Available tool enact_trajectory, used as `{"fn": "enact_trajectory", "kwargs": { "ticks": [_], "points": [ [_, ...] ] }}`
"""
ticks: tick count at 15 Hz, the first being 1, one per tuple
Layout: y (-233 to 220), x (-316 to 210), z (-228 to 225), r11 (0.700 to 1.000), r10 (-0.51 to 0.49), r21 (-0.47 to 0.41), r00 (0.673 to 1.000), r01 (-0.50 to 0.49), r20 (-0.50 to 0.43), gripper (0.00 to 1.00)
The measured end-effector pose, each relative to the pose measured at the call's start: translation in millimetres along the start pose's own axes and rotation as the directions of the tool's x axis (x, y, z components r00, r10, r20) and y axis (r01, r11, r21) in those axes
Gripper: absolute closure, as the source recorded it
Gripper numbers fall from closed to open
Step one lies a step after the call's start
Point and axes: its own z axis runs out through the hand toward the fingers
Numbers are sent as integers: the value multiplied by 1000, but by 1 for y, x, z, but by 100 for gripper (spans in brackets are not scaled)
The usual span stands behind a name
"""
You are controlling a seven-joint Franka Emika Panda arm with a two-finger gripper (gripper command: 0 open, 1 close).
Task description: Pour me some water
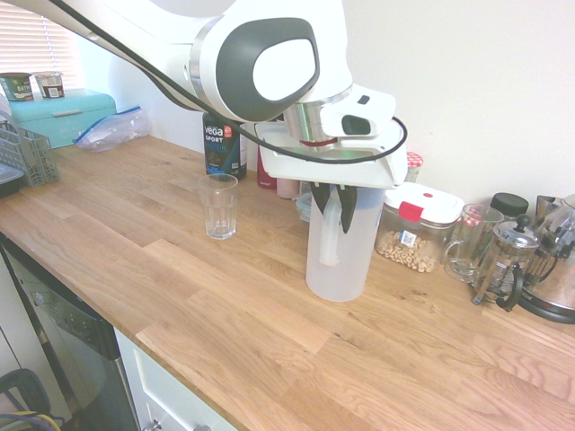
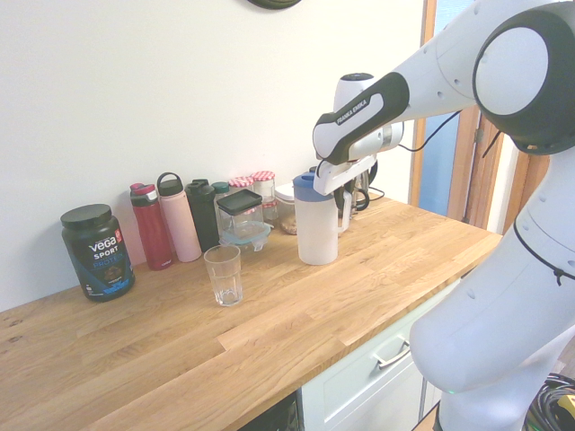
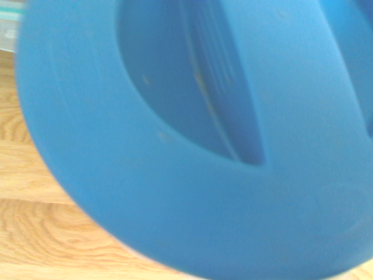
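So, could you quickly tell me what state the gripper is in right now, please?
Gripper: closed on the handle of the white jug, which stands upright on the wooden counter.

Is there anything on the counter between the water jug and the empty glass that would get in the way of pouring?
Nothing visible does. Bare counter lies between the jug and the glass; the bottles stand behind, against the wall.
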Motion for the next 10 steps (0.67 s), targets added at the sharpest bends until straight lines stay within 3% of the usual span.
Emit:
{"fn": "enact_trajectory", "kwargs": {
  "ticks": [4, 7, 10],
  "points": [
    [4, -1, -12, 995, 98, -33, 995, -98, 11, 0],
    [0, -11, -38, 971, 228, -107, 965, -215, 130, 0],
    [-15, -30, -75, 961, 264, -139, 944, -240, 198, 0]
  ]
}}
